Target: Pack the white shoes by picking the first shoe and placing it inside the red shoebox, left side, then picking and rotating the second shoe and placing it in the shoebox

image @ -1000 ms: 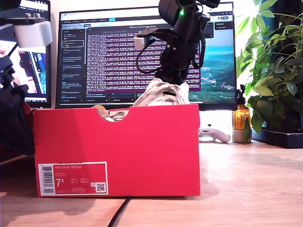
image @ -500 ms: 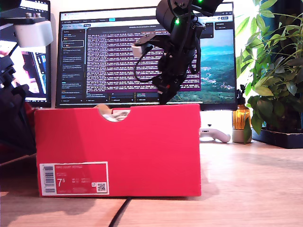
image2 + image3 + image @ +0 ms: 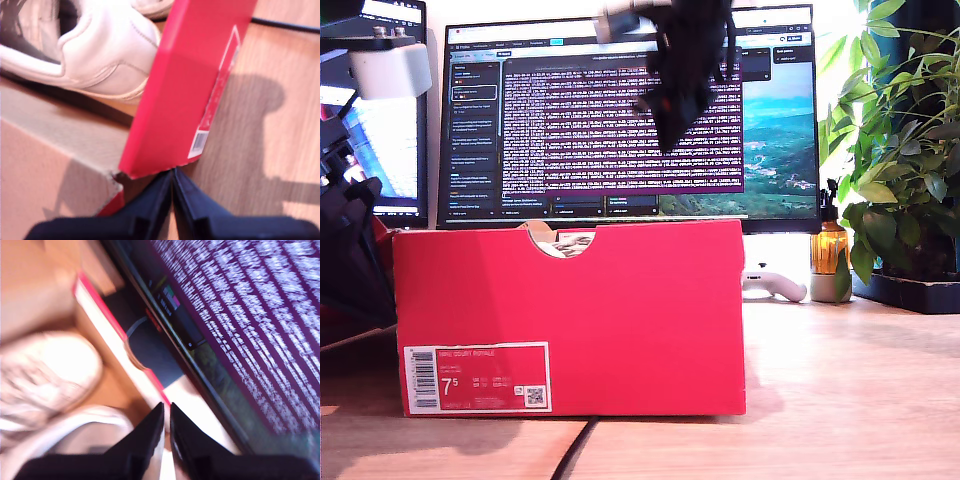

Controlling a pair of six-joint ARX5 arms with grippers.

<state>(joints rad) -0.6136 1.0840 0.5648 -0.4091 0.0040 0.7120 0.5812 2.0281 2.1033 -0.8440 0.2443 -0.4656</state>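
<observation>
The red shoebox [image 3: 620,300] stands on the wooden table with its label facing the exterior view. Through its notch a bit of the white shoes [image 3: 565,243] shows. One white heel [image 3: 100,55] lies inside against the red wall [image 3: 185,90]. My first gripper [image 3: 172,186] is shut and empty, hovering just outside the box's corner near the label. My second gripper [image 3: 166,412] is shut and empty, above a white toe [image 3: 50,365] and the box's far wall [image 3: 100,310]. In the exterior view it hangs blurred, high above the box [image 3: 665,125].
A large monitor [image 3: 620,110] stands right behind the box, with a smaller screen [image 3: 390,120] at the exterior view's left. A plant [image 3: 905,150], an amber bottle [image 3: 828,250] and a white controller [image 3: 775,285] sit at that view's right. A black cable [image 3: 570,450] runs forward.
The second gripper let go of the white shoe, which sank below the box's rim. The gripper then rose well above the box. The box shifted very slightly.
</observation>
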